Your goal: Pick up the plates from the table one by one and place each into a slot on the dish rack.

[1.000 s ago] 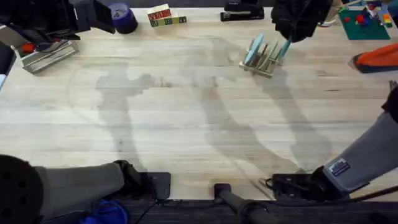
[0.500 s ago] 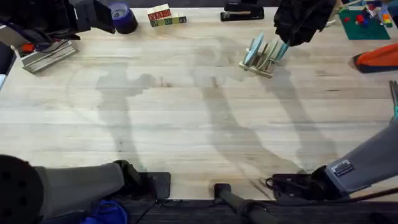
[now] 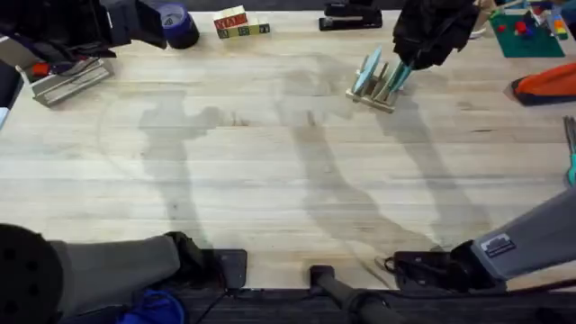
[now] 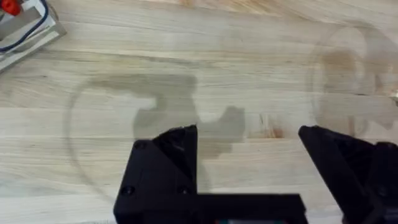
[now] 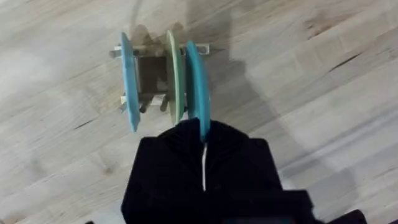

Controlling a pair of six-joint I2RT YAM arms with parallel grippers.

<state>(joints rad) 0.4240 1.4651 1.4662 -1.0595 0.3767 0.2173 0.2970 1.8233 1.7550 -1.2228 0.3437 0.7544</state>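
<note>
Overhead, right jaws (image 3: pixel 407 67) seemingly pinching turquoise plate (image 5: pixel 194 81) at dish rack (image 3: pixel 378 94); left jaws (image 4: pixel 249 155) wide apart.

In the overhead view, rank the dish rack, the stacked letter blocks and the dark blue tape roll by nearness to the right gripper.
1. dish rack, right under the right gripper.
2. letter blocks, far edge, left of the rack.
3. tape roll, further left still.

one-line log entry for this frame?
right pincer: shut on plate, at dish rack | left pincer: open | rack: three plates
</note>
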